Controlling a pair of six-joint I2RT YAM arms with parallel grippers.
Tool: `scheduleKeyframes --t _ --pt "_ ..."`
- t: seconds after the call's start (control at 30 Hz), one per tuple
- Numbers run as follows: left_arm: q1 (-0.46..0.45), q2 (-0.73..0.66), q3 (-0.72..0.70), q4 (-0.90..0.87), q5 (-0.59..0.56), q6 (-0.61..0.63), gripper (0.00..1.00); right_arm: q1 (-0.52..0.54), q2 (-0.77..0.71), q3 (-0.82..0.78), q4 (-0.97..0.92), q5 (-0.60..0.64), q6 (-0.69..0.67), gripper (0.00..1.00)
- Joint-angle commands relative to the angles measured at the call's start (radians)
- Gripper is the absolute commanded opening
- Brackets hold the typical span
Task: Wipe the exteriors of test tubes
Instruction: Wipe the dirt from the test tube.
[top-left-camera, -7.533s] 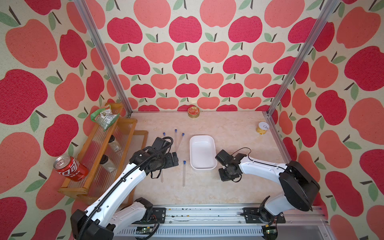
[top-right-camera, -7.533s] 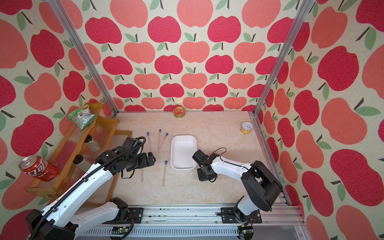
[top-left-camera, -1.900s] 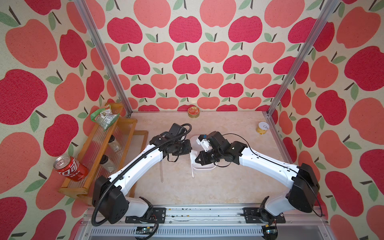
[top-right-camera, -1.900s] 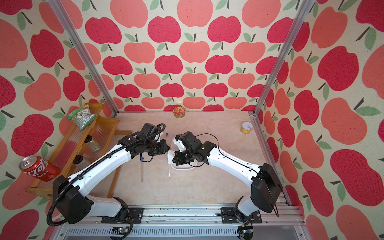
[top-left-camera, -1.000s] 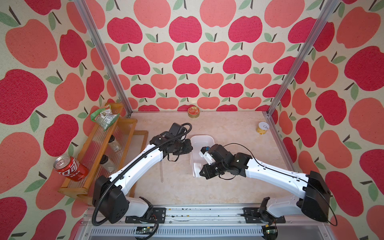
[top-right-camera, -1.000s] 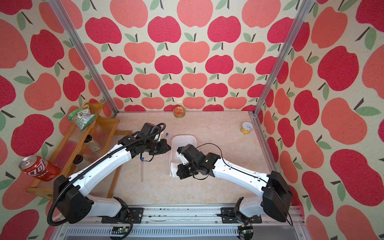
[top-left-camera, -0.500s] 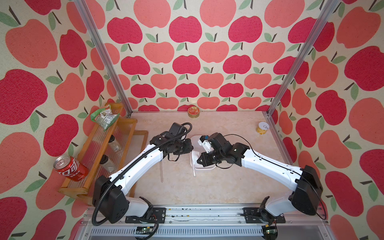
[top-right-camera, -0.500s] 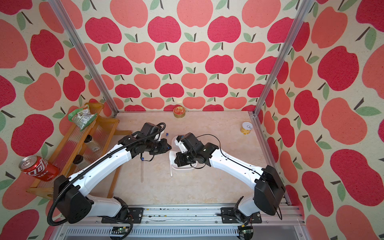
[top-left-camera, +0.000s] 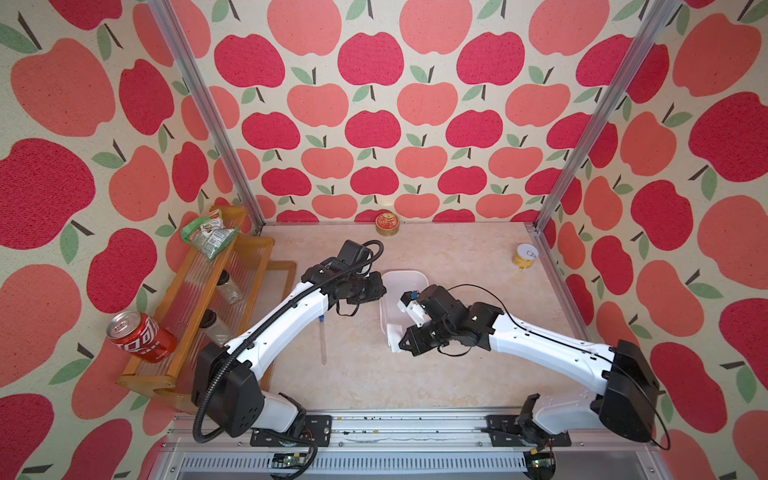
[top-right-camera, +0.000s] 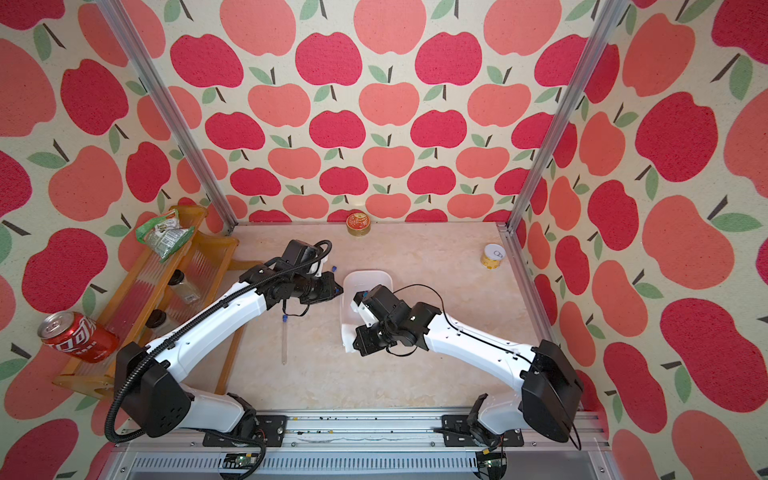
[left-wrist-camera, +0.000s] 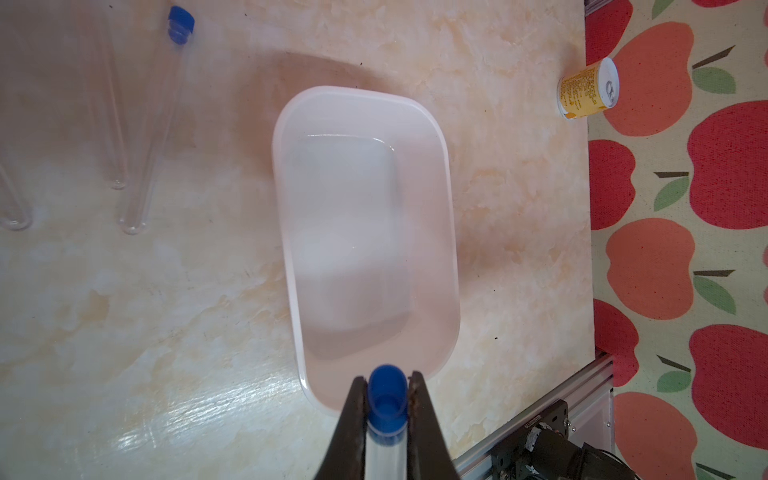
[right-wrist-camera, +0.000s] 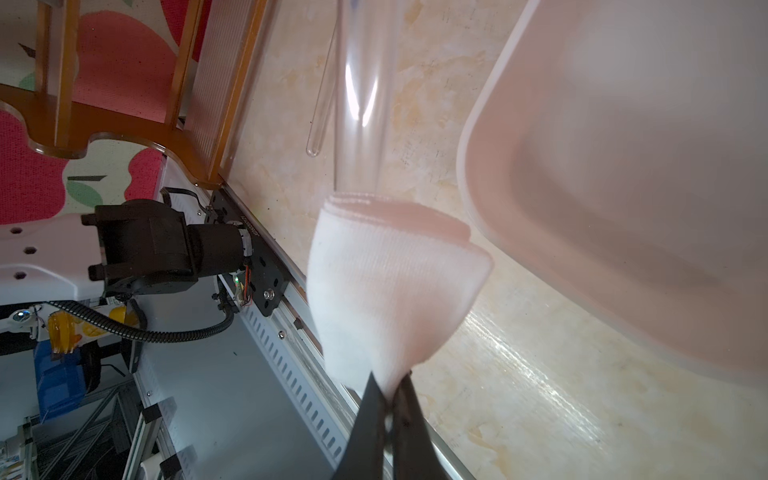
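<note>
In a top view a loose test tube (top-left-camera: 323, 341) is lying on the counter (top-left-camera: 457, 374) left of the white tray (top-left-camera: 405, 273); the left wrist view is showing the left tool (left-wrist-camera: 388, 384) clamping the held test tube (left-wrist-camera: 384, 453) by its blue cap (left-wrist-camera: 386, 401), and the right wrist view the right tool (right-wrist-camera: 388, 382) pinching a white cloth (right-wrist-camera: 390, 282) wrapping that tube's end.

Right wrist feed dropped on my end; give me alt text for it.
The right end effector, shut, pinches a folded white cloth whose fold swallows the end of a clear test tube. Beside them sit a white tub and a second tube lying on the marbled table.
</note>
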Motion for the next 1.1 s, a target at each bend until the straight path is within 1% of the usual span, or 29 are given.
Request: scheduleKeyframes --t 0.0,0.27,0.63,0.77,0.9,1.07 --pt "-0.001 0.014 0.034 0.040 0.044 0.032 0.00 -0.004 -0.028 -0.010 -0.018 0.019 0.007 0.00" --pt "-0.026 0.011 0.014 0.103 0.084 0.038 0.00 -0.057 0.012 0.049 -0.014 0.018 -0.016 0.00" --pt "-0.058 0.003 -0.012 0.111 0.098 0.043 0.00 -0.137 0.091 0.171 -0.047 0.001 -0.070 0.00" --pt "-0.062 -0.006 -0.025 0.112 0.086 0.041 0.00 -0.139 0.085 0.152 -0.026 -0.010 -0.060 0.00" --pt "-0.060 -0.010 -0.023 0.108 0.076 0.044 0.00 -0.133 0.049 0.077 0.027 -0.039 -0.026 0.00" --pt "-0.055 0.007 -0.008 0.105 0.081 0.048 0.00 -0.095 -0.027 -0.020 0.072 -0.055 -0.010 0.00"
